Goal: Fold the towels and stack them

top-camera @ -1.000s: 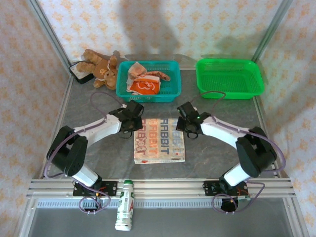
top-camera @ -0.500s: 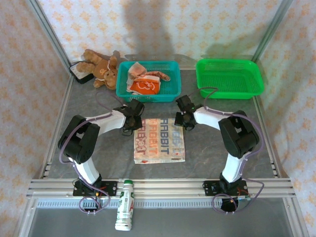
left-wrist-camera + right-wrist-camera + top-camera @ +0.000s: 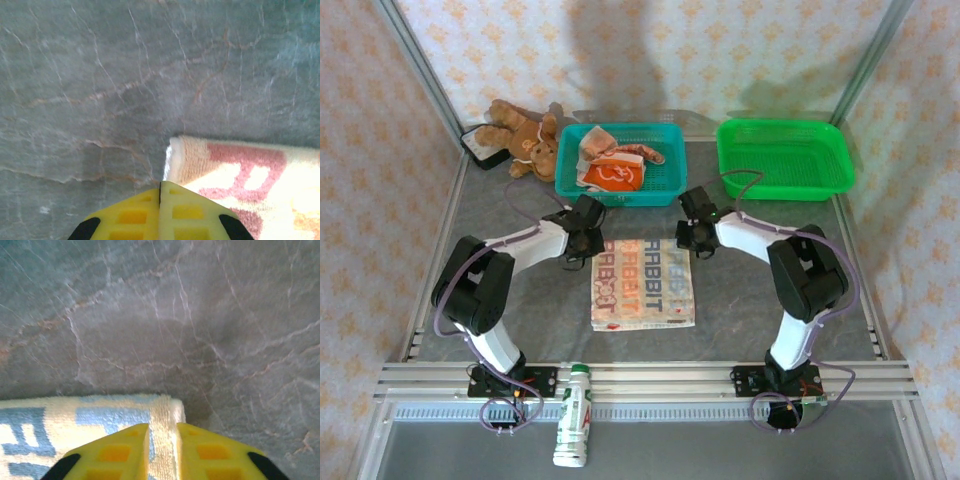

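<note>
Folded towel (image 3: pixel 642 285), lettered face up, flat on the middle of the table (image 3: pixel 740 315).
Left gripper (image 3: pixel 588 243) low at the towel's far left corner, fingers pressed together, the corner lying just beside their tips in the wrist view. Right gripper (image 3: pixel 693 243) low at the far right corner, fingers a little apart, the towel's edge showing in the gap. Behind: teal basket (image 3: pixel 620 190) holding crumpled orange towels (image 3: pixel 612 172); green basket (image 3: pixel 810 185) to its right; bear (image 3: pixel 525 135) to its left, against the wall; bottle (image 3: pixel 575 425) lying on the near rail, by the left arm's base.
</note>
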Action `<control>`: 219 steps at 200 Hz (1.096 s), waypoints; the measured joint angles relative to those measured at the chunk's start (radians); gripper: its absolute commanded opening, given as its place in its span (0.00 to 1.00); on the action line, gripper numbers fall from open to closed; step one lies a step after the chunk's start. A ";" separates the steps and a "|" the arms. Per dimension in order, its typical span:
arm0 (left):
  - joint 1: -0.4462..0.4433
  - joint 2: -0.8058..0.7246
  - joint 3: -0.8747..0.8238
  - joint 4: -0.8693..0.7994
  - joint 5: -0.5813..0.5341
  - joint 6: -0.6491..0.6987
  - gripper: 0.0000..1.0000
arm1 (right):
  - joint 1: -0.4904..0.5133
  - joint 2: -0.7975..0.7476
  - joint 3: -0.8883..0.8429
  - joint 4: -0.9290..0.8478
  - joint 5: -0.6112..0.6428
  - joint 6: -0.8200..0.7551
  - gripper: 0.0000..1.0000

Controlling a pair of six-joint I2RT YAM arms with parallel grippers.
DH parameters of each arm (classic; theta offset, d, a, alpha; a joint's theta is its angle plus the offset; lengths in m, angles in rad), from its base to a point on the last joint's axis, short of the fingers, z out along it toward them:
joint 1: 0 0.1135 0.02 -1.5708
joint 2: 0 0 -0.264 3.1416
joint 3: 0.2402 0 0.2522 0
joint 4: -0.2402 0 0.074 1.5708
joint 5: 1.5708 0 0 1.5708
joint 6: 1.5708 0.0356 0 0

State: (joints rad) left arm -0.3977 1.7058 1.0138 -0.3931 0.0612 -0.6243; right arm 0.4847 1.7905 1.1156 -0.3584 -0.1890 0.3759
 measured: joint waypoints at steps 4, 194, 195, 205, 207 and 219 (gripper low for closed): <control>0.004 0.000 0.003 0.000 0.003 0.004 0.14 | -0.002 0.000 0.003 0.000 -0.002 0.004 0.27; 0.026 0.099 0.047 0.015 0.074 0.063 0.14 | -0.027 0.070 0.020 0.008 -0.051 -0.003 0.10; 0.027 0.099 0.047 0.015 0.074 0.064 0.14 | -0.027 0.070 0.020 0.008 -0.051 -0.003 0.10; 0.027 0.099 0.047 0.015 0.075 0.068 0.10 | -0.026 0.071 0.021 0.016 -0.061 -0.006 0.00; 0.027 0.099 0.047 0.015 0.074 0.070 0.09 | -0.026 0.071 0.021 0.018 -0.063 -0.003 0.00; 0.027 0.099 0.048 0.015 0.078 0.072 0.03 | -0.026 0.071 0.021 0.027 -0.073 0.001 0.00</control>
State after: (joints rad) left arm -0.3702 1.8050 1.0615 -0.3779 0.1394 -0.5518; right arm 0.4591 1.8618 1.1366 -0.3309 -0.2619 0.3771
